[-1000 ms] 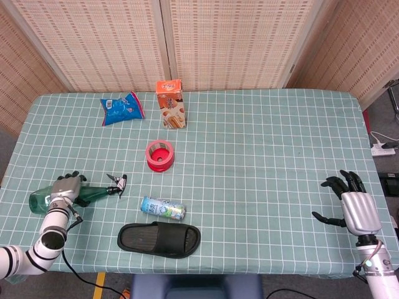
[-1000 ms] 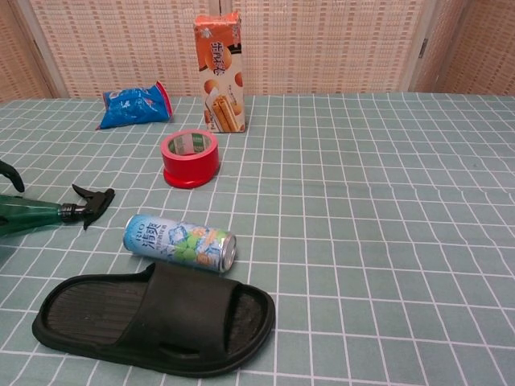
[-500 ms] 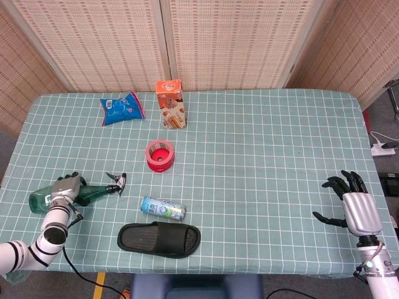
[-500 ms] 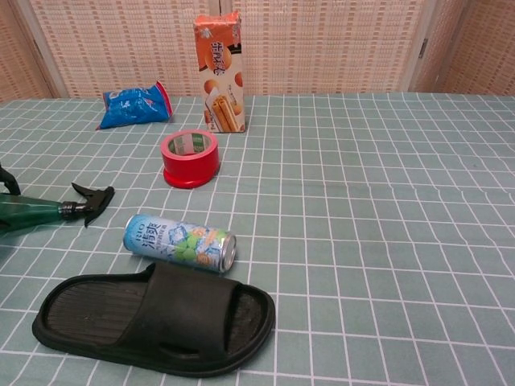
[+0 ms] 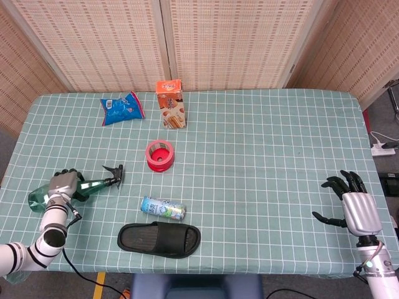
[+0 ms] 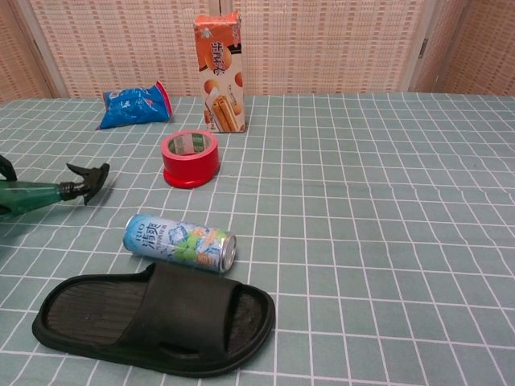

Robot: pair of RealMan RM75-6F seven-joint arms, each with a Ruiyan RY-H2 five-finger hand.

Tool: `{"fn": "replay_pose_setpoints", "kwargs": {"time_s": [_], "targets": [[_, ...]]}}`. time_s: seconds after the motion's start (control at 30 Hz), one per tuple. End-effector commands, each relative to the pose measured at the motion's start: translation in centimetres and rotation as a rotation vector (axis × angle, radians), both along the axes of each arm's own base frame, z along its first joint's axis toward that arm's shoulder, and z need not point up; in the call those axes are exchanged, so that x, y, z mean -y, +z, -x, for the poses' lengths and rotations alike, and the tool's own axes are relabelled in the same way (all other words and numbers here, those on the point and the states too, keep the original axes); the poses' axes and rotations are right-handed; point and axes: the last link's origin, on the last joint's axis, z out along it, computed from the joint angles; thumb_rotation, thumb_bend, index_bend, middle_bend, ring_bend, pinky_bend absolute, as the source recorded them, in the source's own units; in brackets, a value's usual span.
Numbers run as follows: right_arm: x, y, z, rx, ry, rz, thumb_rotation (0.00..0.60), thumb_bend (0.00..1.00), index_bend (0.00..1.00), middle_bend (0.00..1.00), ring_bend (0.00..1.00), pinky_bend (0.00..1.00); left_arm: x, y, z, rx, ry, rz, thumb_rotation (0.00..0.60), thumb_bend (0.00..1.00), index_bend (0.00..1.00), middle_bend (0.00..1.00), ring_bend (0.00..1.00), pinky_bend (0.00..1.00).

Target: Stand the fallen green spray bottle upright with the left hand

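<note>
The green spray bottle (image 5: 81, 187) lies near the table's left edge, its black nozzle (image 5: 115, 171) pointing right. My left hand (image 5: 64, 185) grips the bottle around its middle. In the chest view only the bottle's neck and black nozzle (image 6: 84, 180) show at the left edge, still down at the cloth; the hand is cut off there. My right hand (image 5: 349, 202) hovers at the table's right edge, fingers spread, holding nothing.
A drink can (image 5: 162, 208) lies on its side right of the bottle, with a black slipper (image 5: 159, 240) in front of it. Further back stand a red tape roll (image 5: 160, 155), an orange carton (image 5: 172, 104) and a blue snack bag (image 5: 122, 108).
The left hand has turned the bottle's nozzle end a little toward the back; the bottle still lies on the table. The right hand has not moved.
</note>
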Motion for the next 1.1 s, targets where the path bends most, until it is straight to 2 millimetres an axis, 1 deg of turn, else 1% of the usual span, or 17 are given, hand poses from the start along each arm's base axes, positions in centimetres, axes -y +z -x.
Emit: {"fn": "replay_pose_setpoints", "kwargs": {"time_s": [0.03, 0.17, 0.27, 0.33, 0.4, 0.6, 0.8, 0.93, 1.1], "targets": [[0.0, 0.0, 0.0, 0.000, 0.000, 0.000, 0.600, 0.00, 0.35, 0.24, 0.08, 0.08, -0.8, 2.4, -2.1, 0.070, -0.096, -0.156, 0.600, 0.29, 0.68, 0.15, 0.04, 0.07], [0.0, 0.0, 0.0, -0.001, 0.003, 0.002, 0.600, 0.00, 0.35, 0.24, 0.08, 0.09, -1.3, 4.4, -3.8, 0.185, -0.175, -0.312, 0.600, 0.29, 0.72, 0.23, 0.11, 0.11], [0.0, 0.0, 0.0, -0.004, 0.003, 0.003, 0.600, 0.00, 0.35, 0.24, 0.08, 0.09, -1.8, 5.9, -5.2, 0.281, -0.226, -0.416, 0.600, 0.29, 0.74, 0.25, 0.12, 0.11], [0.0, -0.1, 0.0, -0.009, 0.002, 0.004, 0.600, 0.00, 0.35, 0.24, 0.08, 0.09, -2.3, 6.6, -5.7, 0.345, -0.248, -0.477, 0.600, 0.29, 0.75, 0.26, 0.13, 0.11], [0.0, -0.1, 0.0, -0.012, 0.001, 0.005, 0.600, 0.00, 0.35, 0.24, 0.08, 0.10, -2.7, 6.9, -5.8, 0.390, -0.254, -0.513, 0.600, 0.29, 0.75, 0.27, 0.13, 0.11], [0.0, -0.2, -0.1, -0.023, -0.002, 0.013, 0.600, 0.00, 0.35, 0.24, 0.08, 0.11, -3.6, 6.2, -5.5, 0.579, -0.170, -0.547, 0.600, 0.29, 0.77, 0.30, 0.16, 0.11], [0.0, -0.3, -0.3, -0.037, -0.004, 0.021, 0.600, 0.00, 0.35, 0.24, 0.09, 0.11, -4.6, 4.6, -5.1, 0.753, -0.083, -0.543, 0.600, 0.29, 0.77, 0.30, 0.17, 0.10], [0.1, -0.4, -0.3, -0.045, -0.006, 0.025, 0.600, 0.00, 0.35, 0.24, 0.09, 0.11, -5.3, 3.9, -5.1, 0.818, -0.071, -0.561, 0.600, 0.29, 0.77, 0.30, 0.17, 0.09], [0.2, -0.5, -0.3, -0.059, -0.013, 0.027, 0.600, 0.00, 0.35, 0.25, 0.09, 0.11, -6.3, 3.6, -5.3, 0.898, -0.088, -0.603, 0.600, 0.29, 0.77, 0.30, 0.17, 0.08]]}}
